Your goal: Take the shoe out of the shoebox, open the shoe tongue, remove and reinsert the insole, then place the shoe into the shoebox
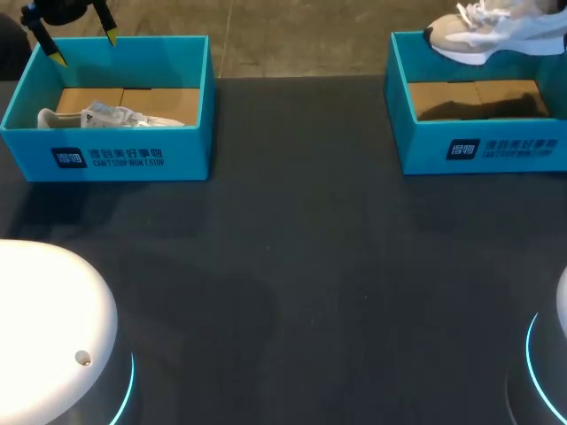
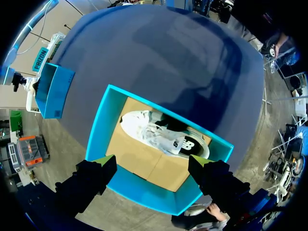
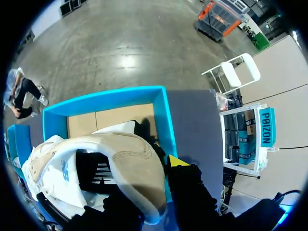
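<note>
A white shoe [image 1: 111, 116] [image 2: 163, 137] lies sole down inside the left teal shoebox [image 1: 106, 159] [image 2: 98, 132]. My left gripper [image 1: 84, 47] [image 2: 151, 163] hangs open above that box's far edge, holding nothing. At the far right, a beige and white shoe [image 1: 496, 27] [image 3: 91, 154] is held in the air over the back of the right teal shoebox [image 1: 478, 146] [image 3: 161, 110], whose brown cardboard floor is bare. My right gripper [image 3: 139, 171] is shut on this shoe's side wall, one finger outside, the other inside the shoe's opening.
The dark table top [image 1: 292, 266] stretches between and in front of the two boxes. The arms' white round bases [image 1: 44, 319] stand at the near left and near right corners. The right box [image 2: 53, 89] also shows far to the left in the left wrist view.
</note>
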Available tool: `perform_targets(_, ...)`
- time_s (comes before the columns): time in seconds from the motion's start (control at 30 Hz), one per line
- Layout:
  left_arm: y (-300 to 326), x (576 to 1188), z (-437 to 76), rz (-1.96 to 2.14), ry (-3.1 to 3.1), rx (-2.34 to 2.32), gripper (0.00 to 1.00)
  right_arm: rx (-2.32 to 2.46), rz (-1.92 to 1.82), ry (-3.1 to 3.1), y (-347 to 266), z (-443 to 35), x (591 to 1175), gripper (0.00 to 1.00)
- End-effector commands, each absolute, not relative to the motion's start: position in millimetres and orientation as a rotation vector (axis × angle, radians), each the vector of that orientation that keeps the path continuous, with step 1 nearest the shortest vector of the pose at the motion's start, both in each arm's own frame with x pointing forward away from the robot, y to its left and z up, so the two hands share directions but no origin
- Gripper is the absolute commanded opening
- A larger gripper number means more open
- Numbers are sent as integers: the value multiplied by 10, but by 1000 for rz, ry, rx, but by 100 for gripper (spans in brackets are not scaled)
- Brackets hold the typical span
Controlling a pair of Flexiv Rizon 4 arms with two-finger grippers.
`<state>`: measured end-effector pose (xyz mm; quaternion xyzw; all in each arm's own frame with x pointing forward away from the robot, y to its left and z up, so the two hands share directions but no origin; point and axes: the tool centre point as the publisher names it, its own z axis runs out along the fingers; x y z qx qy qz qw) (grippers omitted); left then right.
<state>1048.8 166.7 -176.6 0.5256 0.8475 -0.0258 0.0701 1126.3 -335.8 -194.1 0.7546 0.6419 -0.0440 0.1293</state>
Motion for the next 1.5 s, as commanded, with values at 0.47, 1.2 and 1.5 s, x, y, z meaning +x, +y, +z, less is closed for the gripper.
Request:
perform_targets(0.47,1667,10486,-1765,-76,2551,1582,100,2240,-141,1772,-2736,-1805,10666,0)
perform_targets(1.2,1667,10486,-1765,-76,2551,1582,100,2257,-159,1763,-1619,-1708,9632,0)
perform_targets(1.5,1667,10486,-1765,-76,2551,1582,100,2283,-155,1761,-1239,-1737,9273,0)
